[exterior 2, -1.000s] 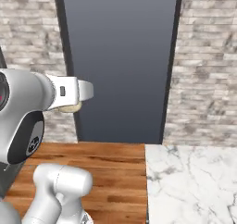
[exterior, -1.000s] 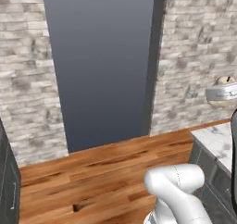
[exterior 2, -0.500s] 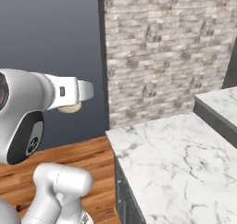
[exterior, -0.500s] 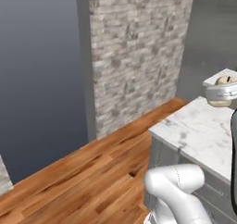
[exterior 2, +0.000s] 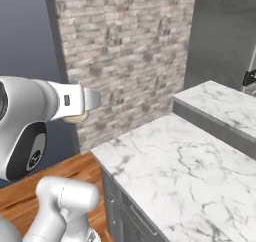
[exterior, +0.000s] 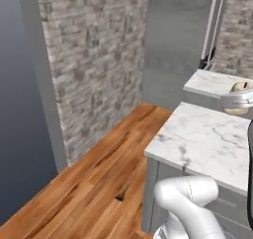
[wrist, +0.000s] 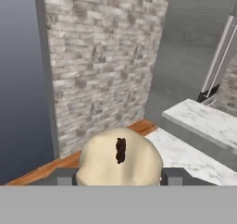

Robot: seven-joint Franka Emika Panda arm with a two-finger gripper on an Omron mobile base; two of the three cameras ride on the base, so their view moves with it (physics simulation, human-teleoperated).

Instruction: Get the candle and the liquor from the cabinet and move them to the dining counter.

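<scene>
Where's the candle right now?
The candle sits in the hand, low and centre in the hand view. In the right base view it peeks out under the hand, left of the marble counter.

The marble counter (exterior 2: 165, 171) lies bare and flat ahead, with open air above it for the gripper (wrist: 119, 177), which carries the candle (wrist: 119, 158) between its fingers. A raised marble ledge (exterior 2: 220, 111) steps up along the far side. The brick wall (exterior: 94, 60) and a tall grey panel (exterior: 178, 40) close the space beyond; wooden floor (exterior: 89, 183) runs beside the counter
</scene>
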